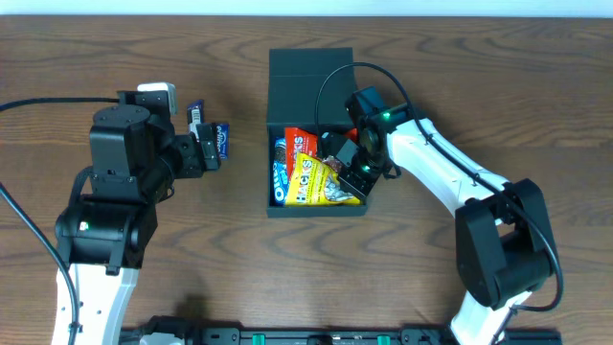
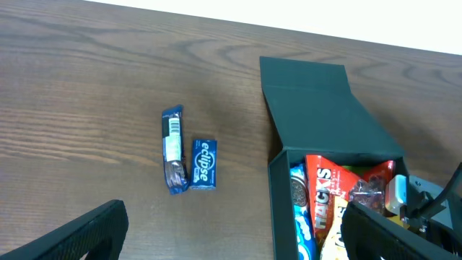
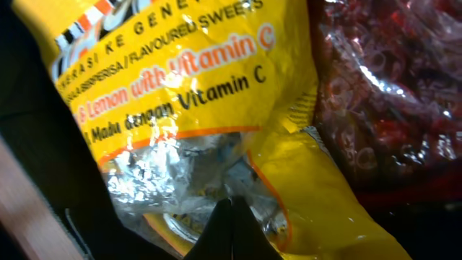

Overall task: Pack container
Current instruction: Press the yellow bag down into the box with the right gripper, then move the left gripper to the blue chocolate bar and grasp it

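So the right gripper is down in the container on the yellow packet, jaws unclear. The left gripper is spread wide near two blue packets.

One container; one yellow packet; one red packet; two blue packs outside.

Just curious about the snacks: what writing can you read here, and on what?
"eclipse": small blue packet on the table.
"Lemon with Vitamin C", "Madu dengan Vitamin C": yellow packet.
"HACKS": red packet.
Label on the long blue bar: too small.
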Action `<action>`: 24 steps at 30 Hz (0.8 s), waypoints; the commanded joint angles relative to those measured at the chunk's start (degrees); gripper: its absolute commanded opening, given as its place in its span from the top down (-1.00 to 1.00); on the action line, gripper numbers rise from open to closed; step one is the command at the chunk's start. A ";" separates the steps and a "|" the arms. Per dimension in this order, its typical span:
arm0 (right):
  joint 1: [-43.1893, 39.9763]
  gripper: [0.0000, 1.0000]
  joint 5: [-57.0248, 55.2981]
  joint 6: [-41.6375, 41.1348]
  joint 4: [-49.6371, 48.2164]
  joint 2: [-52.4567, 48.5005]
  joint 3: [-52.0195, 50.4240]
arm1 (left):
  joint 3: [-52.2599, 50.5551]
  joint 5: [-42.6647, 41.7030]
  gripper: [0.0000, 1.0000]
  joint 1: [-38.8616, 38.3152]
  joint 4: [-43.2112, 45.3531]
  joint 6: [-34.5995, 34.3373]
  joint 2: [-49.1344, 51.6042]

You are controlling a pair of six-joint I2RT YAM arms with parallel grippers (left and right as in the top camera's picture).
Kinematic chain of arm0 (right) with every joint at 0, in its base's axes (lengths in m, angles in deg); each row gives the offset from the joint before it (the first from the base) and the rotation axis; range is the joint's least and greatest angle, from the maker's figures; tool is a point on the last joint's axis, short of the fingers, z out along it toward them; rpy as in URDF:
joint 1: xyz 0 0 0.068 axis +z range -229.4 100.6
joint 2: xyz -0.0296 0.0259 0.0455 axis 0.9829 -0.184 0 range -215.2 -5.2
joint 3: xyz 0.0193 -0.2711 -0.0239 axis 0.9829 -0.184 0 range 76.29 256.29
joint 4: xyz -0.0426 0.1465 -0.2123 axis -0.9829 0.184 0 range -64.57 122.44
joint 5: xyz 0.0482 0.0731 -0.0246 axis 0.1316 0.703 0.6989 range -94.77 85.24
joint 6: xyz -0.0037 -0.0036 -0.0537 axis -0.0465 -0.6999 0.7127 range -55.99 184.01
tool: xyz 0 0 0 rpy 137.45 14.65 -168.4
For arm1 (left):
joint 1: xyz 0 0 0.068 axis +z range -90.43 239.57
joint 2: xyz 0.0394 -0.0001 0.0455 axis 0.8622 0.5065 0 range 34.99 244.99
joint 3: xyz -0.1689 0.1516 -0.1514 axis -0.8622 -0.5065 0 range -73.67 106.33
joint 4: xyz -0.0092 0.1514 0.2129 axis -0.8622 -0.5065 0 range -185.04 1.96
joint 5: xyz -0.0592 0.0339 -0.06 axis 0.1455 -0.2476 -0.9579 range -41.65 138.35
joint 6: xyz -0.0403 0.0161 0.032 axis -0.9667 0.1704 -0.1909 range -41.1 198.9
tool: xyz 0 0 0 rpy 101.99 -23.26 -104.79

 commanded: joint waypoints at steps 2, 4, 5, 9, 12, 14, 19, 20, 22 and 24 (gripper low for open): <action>0.85 0.97 2.03 -0.98 0.72 -0.57 0.44 | 1.27 0.39 -0.91 0.24 -0.15 1.03 -0.55; 0.85 0.97 5.03 -0.98 1.14 0.57 0.50 | 1.27 0.42 -0.90 0.24 -0.15 1.05 -0.55; 0.83 0.97 6.47 -0.98 1.14 1.44 0.50 | 1.27 0.44 -0.90 0.24 -0.13 1.05 -0.50; 0.81 0.97 9.14 -0.98 0.39 6.45 0.50 | 1.27 1.51 -0.90 0.24 -0.15 1.20 -0.02; 0.72 0.97 9.09 -0.98 -1.18 11.89 0.50 | 1.27 2.84 -0.90 0.24 -0.09 1.20 1.01; 0.42 0.97 9.14 -1.05 -3.04 16.22 0.50 | 1.18 3.67 -0.90 0.24 -0.11 1.20 2.73; -1.07 0.97 9.11 -1.68 -5.81 25.35 0.50 | 1.16 3.85 -0.90 0.24 1.03 1.55 9.51; -1.33 0.97 9.09 -1.84 -6.08 26.38 0.50 | 1.16 3.87 -0.91 0.24 1.38 2.38 11.13; -2.01 0.97 9.09 -1.88 -6.49 28.61 0.50 | 1.14 3.91 -0.90 0.24 1.86 3.21 14.69; -2.40 0.97 9.09 -1.88 -6.51 29.97 0.50 | 1.16 4.90 -0.91 0.24 2.51 3.15 18.43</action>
